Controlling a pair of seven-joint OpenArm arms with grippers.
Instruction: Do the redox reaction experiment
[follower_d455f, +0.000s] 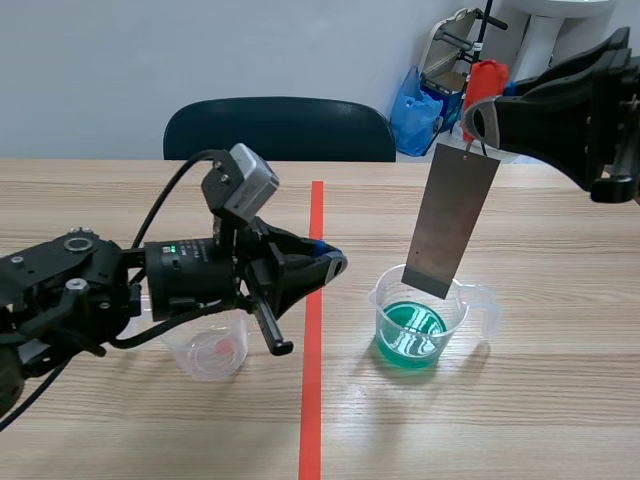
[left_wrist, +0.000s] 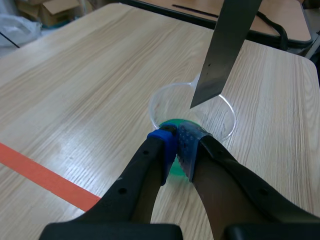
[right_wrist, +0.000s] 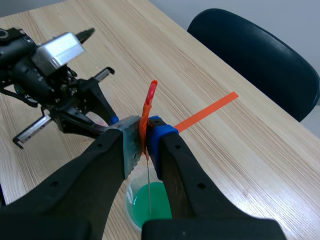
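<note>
Nearest you, your left arm lies low over the worktop (follower_d455f: 560, 400), and a small clear cup (follower_d455f: 212, 352) stands under it, left of the orange-red tape line, with a faint reddish trace at its bottom. Your left tool (follower_d455f: 338, 265) points across that line toward the beaker (follower_d455f: 455, 325); its fingers are pressed together pad to pad on nothing, just short of the beaker's near wall in the left wrist view. The beaker stands right of the line, handle to the right, with green liquid (follower_d455f: 410, 335) pooled in its lower part. The metal strip (follower_d455f: 455, 220) hangs tilted over it, its lower end at the beaker's mouth and above the liquid (whether it dips below the rim, you cannot tell). Your right tool (follower_d455f: 478, 125) comes in high from the right and is clamped on the strip's top, by an orange-red tab (right_wrist: 146, 122) squeezed between the pads. Beyond the worktop's far edge stands a dark chair (follower_d455f: 280, 128), and a blue bag (follower_d455f: 415, 110) sits against the wall.
</note>
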